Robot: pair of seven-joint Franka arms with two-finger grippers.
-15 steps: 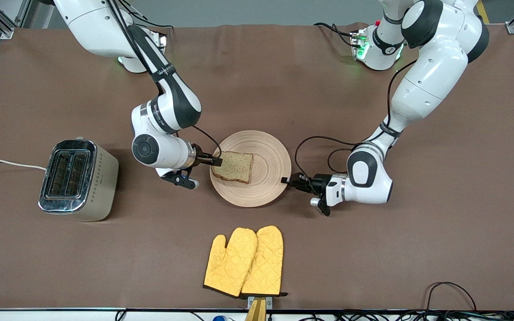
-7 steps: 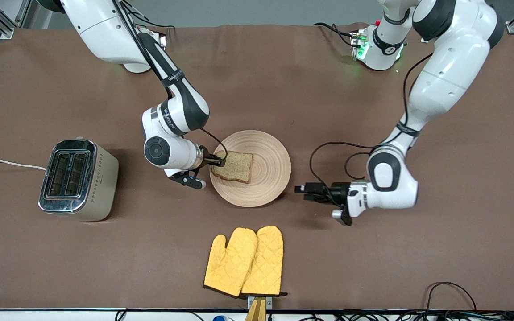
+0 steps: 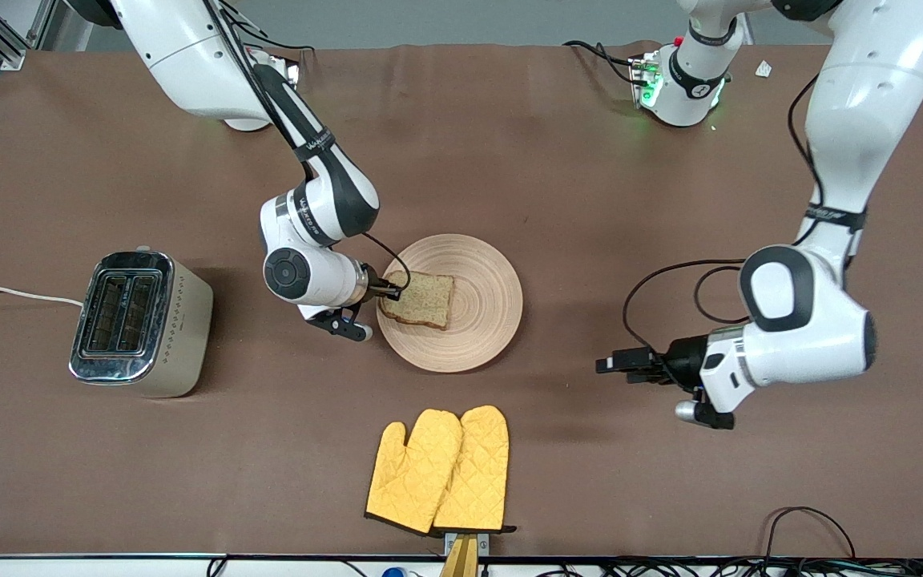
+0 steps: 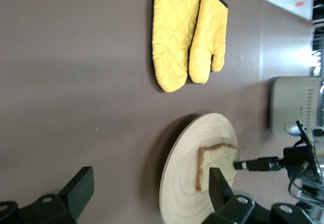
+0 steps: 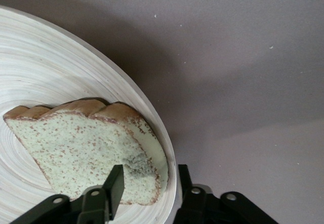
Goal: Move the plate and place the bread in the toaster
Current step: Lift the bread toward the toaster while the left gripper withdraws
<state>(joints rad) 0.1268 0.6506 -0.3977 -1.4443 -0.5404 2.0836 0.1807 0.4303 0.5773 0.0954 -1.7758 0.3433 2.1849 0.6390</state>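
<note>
The round wooden plate [image 3: 487, 298] lies mid-table with the brown bread [image 3: 425, 298] slice flat on it. My right gripper [image 3: 389, 290] reaches in low at the plate's rim on the toaster's side. In the right wrist view, the right gripper [image 5: 149, 177] has its jaws partly narrowed. One of the fingers [image 5: 114, 183] lies over the bread [image 5: 76, 138] corner, the other just outside the plate [image 5: 50, 72] rim. My left gripper [image 3: 612, 363] hangs open and empty over bare table, clear of the plate toward the left arm's end. The beige toaster [image 3: 141, 320] stands toward the right arm's end.
A pair of yellow oven mitts [image 3: 439, 469] lies nearer the front camera than the plate. The toaster's white cord [image 3: 13, 293] runs off the table's end. The left wrist view shows the mitts [image 4: 187, 31], plate [image 4: 202, 133], bread [image 4: 217, 158] and toaster [image 4: 293, 105].
The left gripper let go of the plate's rim, opened and drew back toward its own end. The right gripper edged onto the bread's corner and its jaws narrowed. The plate stayed put.
</note>
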